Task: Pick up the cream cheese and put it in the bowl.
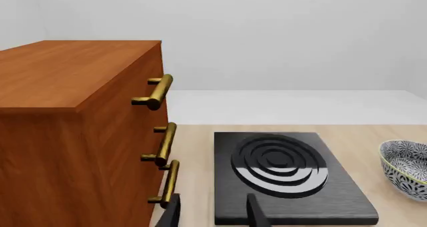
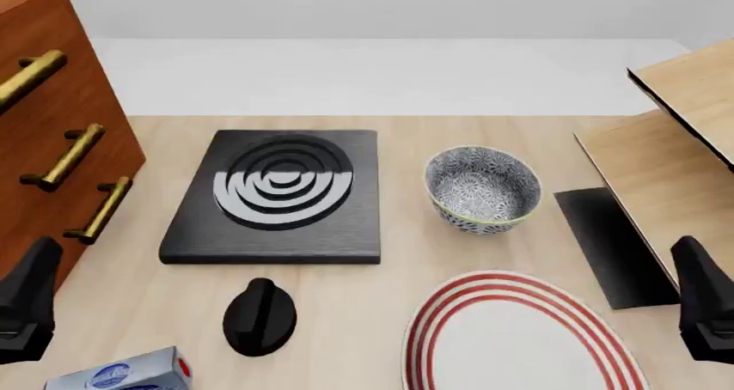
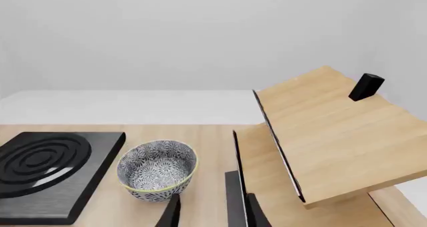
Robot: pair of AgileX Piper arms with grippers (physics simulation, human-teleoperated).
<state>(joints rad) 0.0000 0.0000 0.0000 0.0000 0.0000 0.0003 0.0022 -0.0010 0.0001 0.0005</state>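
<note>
Seeing the wooden cabinet [image 2: 46,124] upper left of the front frame, stove plate [image 2: 278,194] centre-left, bowl [image 2: 483,189] right of centre, cream cheese [image 2: 124,374] bottom left. My left gripper [image 2: 26,308] and right gripper [image 2: 706,300] sit at the frame's lower edges, both spread, holding nothing.

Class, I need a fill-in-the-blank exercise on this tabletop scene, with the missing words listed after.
1. The small silver-grey cream cheese box lies nearest the ____ arm.
2. The patterned blue-grey bowl holds ____.
3. The black stove plate sits between the bowl and the wooden ____ with brass handles.
4. The flat white plate has ____ stripes round its rim.

Missing words: left; nothing; cabinet; red
</note>
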